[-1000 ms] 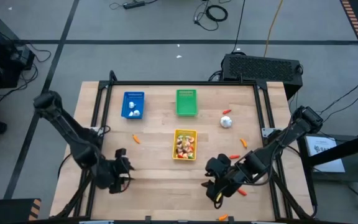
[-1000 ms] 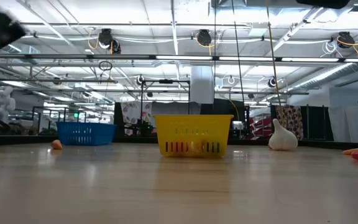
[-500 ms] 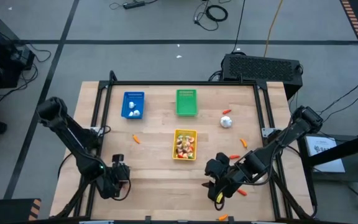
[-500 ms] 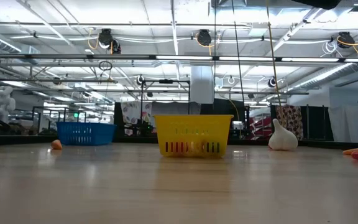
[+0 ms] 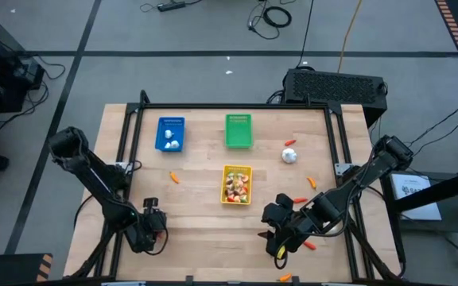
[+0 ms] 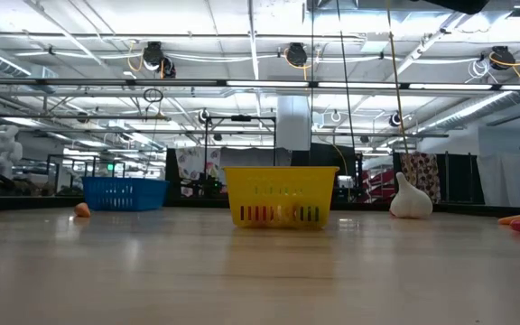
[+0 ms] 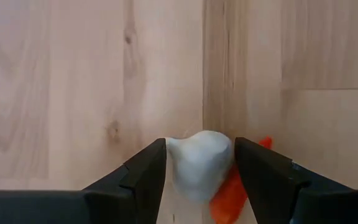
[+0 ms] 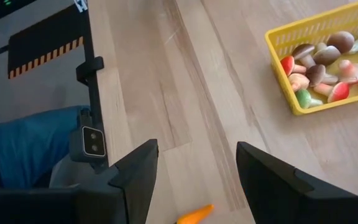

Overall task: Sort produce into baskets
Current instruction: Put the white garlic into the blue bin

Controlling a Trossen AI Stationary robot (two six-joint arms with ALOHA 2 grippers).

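My left gripper point(image 5: 151, 229) hangs near the table's near-left corner, part open around a white bulb point(image 7: 199, 165). An orange-red carrot piece point(image 7: 232, 193) shows beside the bulb. My right gripper point(image 5: 280, 237) is open and empty over the near right of the table, above an orange carrot piece point(image 8: 195, 214). The blue basket point(image 5: 170, 133) holds white bulbs. The green basket point(image 5: 238, 131) stands beside it. The yellow basket point(image 5: 237, 184) holds several mixed pieces. Loose on the wood lie a white bulb point(image 5: 290, 156) and carrot pieces point(image 5: 175, 178), point(image 5: 299, 199). My left gripper has the white bulb between its two part-open fingers, which point down at the table. The carrot piece lies against the bulb at one finger point(image 7: 260, 174).
More carrot pieces lie at the near right point(image 5: 310, 245), the near edge point(image 5: 285, 278) and by the far bulb point(image 5: 290, 143). A black frame rail point(image 8: 92, 93) runs along the table's edge. Bare wood lies between the two grippers, in front of the yellow basket.
My left gripper has gone toward the table's near edge and a little toward its left edge, leaving the low view. My right gripper has kept still.
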